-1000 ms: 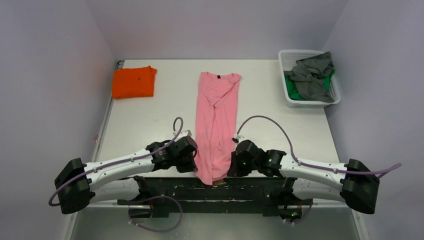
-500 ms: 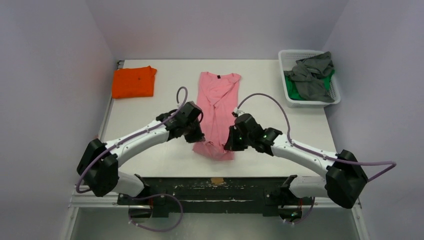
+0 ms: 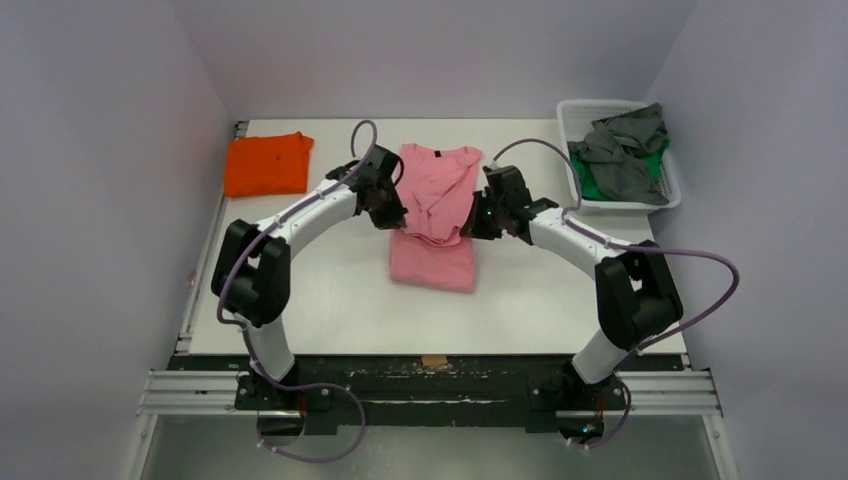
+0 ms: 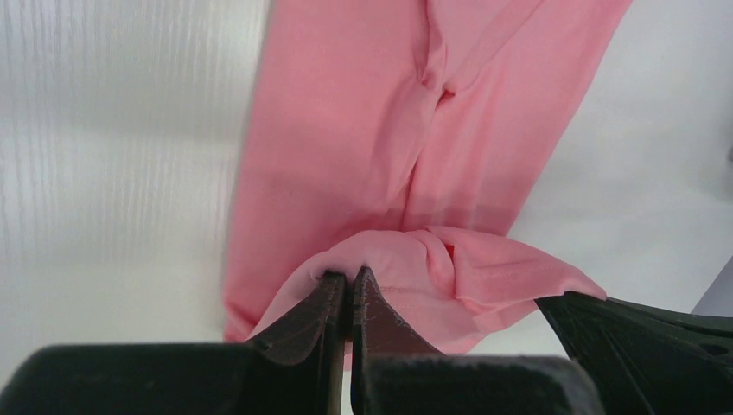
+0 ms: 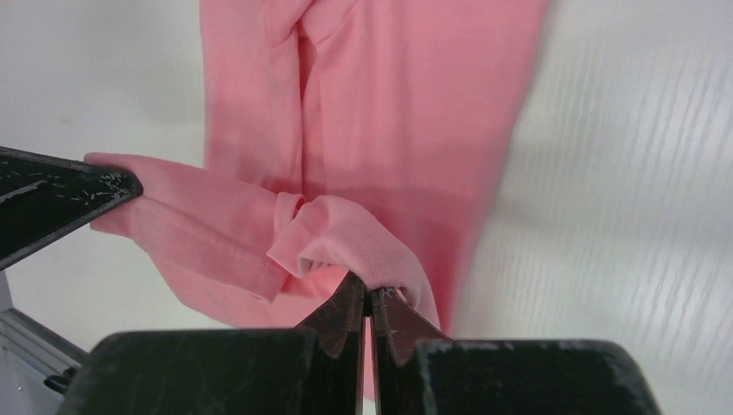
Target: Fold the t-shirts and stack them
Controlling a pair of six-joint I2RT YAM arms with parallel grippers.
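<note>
A pink t-shirt (image 3: 432, 248) lies in the middle of the table, folded narrow, its hem end lifted and doubled back toward the collar. My left gripper (image 3: 392, 218) is shut on the hem's left corner (image 4: 350, 270). Across from it my right gripper (image 3: 474, 222) is shut on the hem's right corner (image 5: 370, 285). Between the two the raised hem sags above the shirt's lower layer (image 4: 346, 130). A folded orange t-shirt (image 3: 266, 163) rests at the far left corner. Grey t-shirts (image 3: 625, 150) and a green t-shirt (image 3: 592, 180) lie crumpled in the basket.
A white plastic basket (image 3: 583, 205) stands at the table's far right corner. The table (image 3: 330, 300) ends in a dark rail at the near edge. Both arms reach over the table's middle, cables looping above them. Walls close in at left, back and right.
Both grippers have carried the pink shirt's hem from the table's near edge toward the collar, doubling the shirt over itself. The arms now stretch further out.
</note>
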